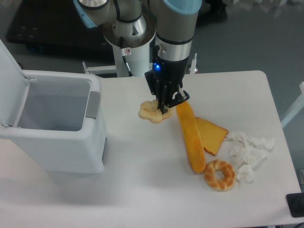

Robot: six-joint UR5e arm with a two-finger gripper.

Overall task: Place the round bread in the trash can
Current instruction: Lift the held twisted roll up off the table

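Gripper [164, 108] pinched shut on bread [151, 112], well off table. Raise straight up, clear loaf [191, 137], carry left over can [52, 124].

1. The large white-grey rectangular plastic trash can [57, 137] is standing at the table's left side, lid open.
2. The small pale lobed round bread [151, 112] is held in the air right of it, in the black two-finger gripper [166, 108].
3. The long golden loaf [191, 137] is lying just right of the bread.
4. The flat orange toast slice [213, 135] is sitting against the loaf's right side.
5. The brown striped ring-shaped bread [220, 175] is resting nearer the front edge, by the loaf's end.
6. The crumpled white paper [248, 152] is lying farthest right.
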